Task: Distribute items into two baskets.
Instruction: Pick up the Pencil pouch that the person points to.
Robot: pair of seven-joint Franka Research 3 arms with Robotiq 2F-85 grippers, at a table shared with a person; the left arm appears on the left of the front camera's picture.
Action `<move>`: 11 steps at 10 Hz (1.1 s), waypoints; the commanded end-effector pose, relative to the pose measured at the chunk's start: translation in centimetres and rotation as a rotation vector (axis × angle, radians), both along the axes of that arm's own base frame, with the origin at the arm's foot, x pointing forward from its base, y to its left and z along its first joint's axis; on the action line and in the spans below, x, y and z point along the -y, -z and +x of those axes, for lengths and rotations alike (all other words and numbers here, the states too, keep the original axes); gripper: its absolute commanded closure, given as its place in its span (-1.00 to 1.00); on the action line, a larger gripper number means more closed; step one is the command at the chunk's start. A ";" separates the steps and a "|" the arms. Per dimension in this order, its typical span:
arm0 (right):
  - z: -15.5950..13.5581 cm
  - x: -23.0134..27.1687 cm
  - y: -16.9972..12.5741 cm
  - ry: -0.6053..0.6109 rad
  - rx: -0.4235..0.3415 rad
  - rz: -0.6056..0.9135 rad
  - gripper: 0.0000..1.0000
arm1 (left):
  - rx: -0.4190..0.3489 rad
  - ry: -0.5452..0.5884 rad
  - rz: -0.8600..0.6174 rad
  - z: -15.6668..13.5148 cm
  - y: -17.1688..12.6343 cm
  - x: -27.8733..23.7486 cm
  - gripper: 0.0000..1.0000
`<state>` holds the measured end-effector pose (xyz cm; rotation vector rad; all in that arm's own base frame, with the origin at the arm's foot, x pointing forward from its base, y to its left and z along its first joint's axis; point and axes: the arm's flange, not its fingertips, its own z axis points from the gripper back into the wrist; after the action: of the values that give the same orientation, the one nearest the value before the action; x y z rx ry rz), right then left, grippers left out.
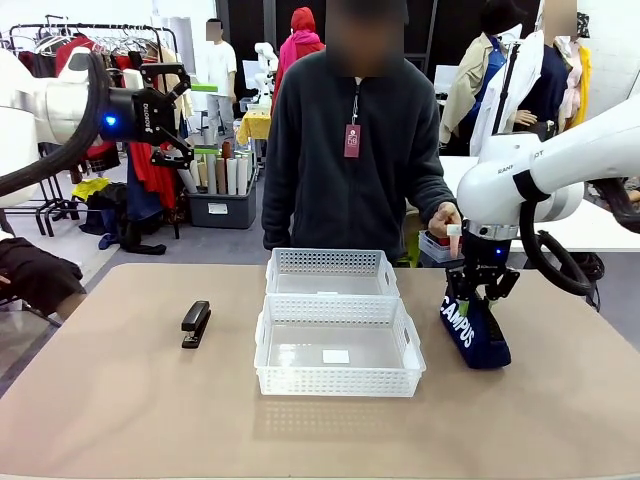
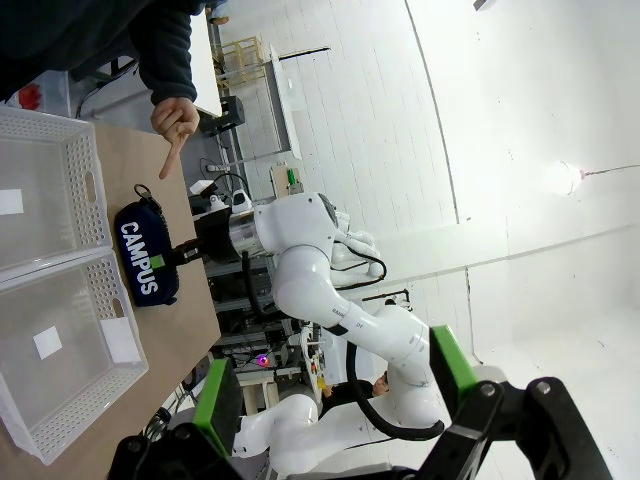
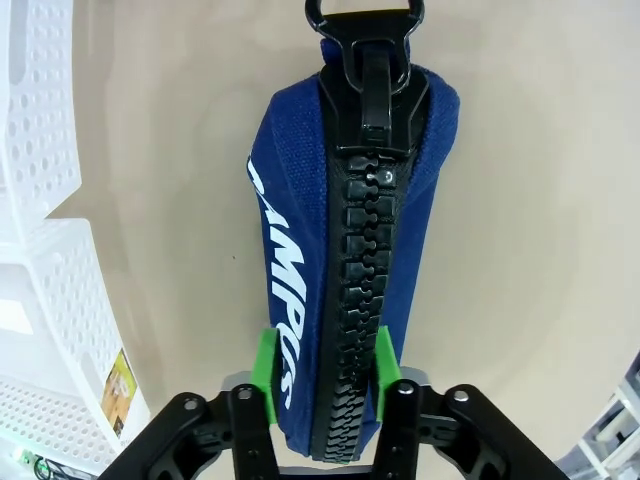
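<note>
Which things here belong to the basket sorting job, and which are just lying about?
Job: navy CAMPUS pouch, black stapler, near basket, far basket.
Lying about: grey crate of rolls, clothes rack, both in the background.

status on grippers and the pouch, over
Right gripper clamped on navy pouch, pouch on table right of baskets. Left gripper open, raised, empty. Stapler on table left of baskets. Person's hand near pouch.

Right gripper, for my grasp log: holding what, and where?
The right gripper pinches the CAMPUS pouch across its zipper edge, near one end.
</note>
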<state>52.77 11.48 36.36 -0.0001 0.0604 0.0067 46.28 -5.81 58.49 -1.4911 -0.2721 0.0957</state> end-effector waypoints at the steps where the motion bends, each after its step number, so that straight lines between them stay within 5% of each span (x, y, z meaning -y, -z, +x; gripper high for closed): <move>1: 0.0 0.2 0.0 0.026 0.029 -0.034 1.00 | -0.002 0.002 -0.005 -0.1 -0.2 0.0 -1.00; 7: -0.3 1.0 -3.3 0.045 0.051 -0.018 1.00 | -0.002 0.002 -0.005 -0.1 -0.2 0.0 -1.00; 11: -0.9 1.7 -11.4 0.156 0.111 0.042 1.00 | -0.002 0.002 -0.005 -0.1 -0.2 0.0 -1.00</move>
<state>52.03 9.81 45.74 0.0199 -0.0447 -0.0804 46.29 -5.81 58.48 -1.4911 -0.2721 0.0957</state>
